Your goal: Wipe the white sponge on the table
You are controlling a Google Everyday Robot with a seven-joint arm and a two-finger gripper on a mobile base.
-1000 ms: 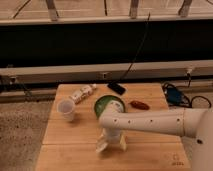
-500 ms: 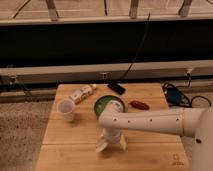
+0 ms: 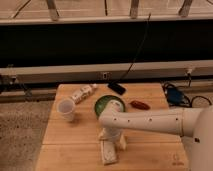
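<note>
- The gripper (image 3: pixel 113 140) hangs low over the table (image 3: pixel 65 145); it is open and not clasping anything.
- The white sponge (image 3: pixel 108 153) lies flat at its tip.
- A green bowl (image 3: pixel 104 104) sits just behind.

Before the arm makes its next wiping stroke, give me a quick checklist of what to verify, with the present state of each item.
1. Gripper down at the table's front middle, right at the white sponge: ok.
2. White sponge lying on the table, inside its edges: ok.
3. Gripper's hold on the sponge secure: the gripper is open and not holding it: not ok.
4. Room behind the gripper: the green bowl sits close behind it, so a stroke that way would likely bump it: not ok.
5. Cup upright and apart from the sponge, off to the back left: ok.
</note>
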